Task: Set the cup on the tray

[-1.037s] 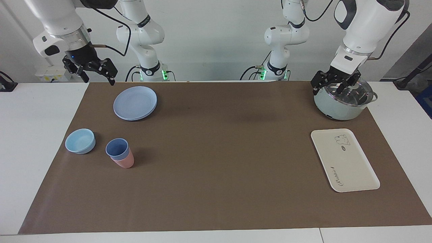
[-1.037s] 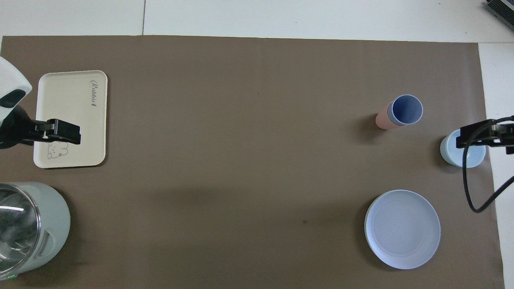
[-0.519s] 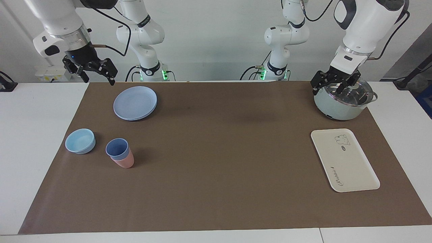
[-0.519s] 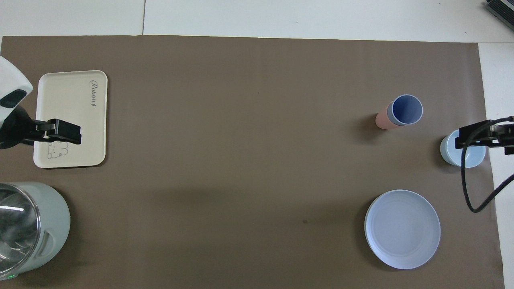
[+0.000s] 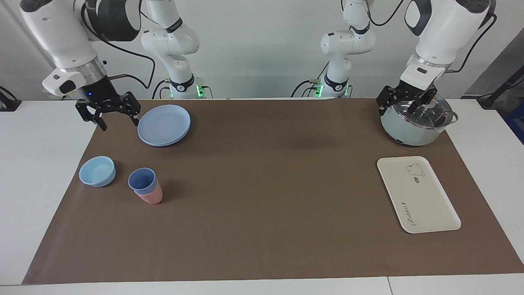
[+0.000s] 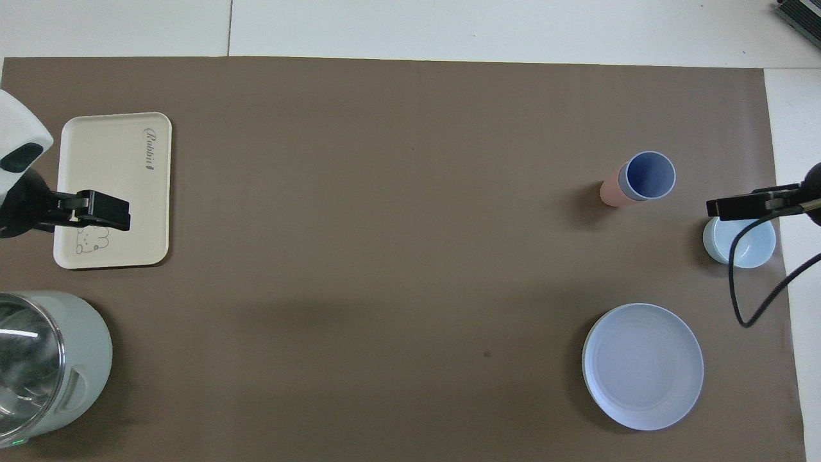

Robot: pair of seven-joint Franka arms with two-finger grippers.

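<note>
The blue cup [image 5: 142, 180] stands upright, nested in a pink cup [image 5: 152, 198], toward the right arm's end of the table; it also shows in the overhead view [image 6: 650, 175]. The cream tray [image 5: 417, 194] lies flat toward the left arm's end, also in the overhead view [image 6: 128, 173]. My right gripper [image 5: 118, 123] is open and empty, in the air near the bowl, apart from the cup. In the overhead view it [image 6: 737, 206] is by the bowl's edge. My left gripper [image 5: 396, 110] is open and waits in the air near the tray.
A light-blue bowl [image 5: 97, 171] sits beside the cups, toward the table's end. The round blue plate is nearer to the robots than the cups. The lidded pot is nearer to the robots than the tray. A brown mat [image 5: 262, 196] covers the table.
My right gripper has come down and moved away from the robots, from near the table's edge to near the bowl. The left arm and all objects have not moved.
</note>
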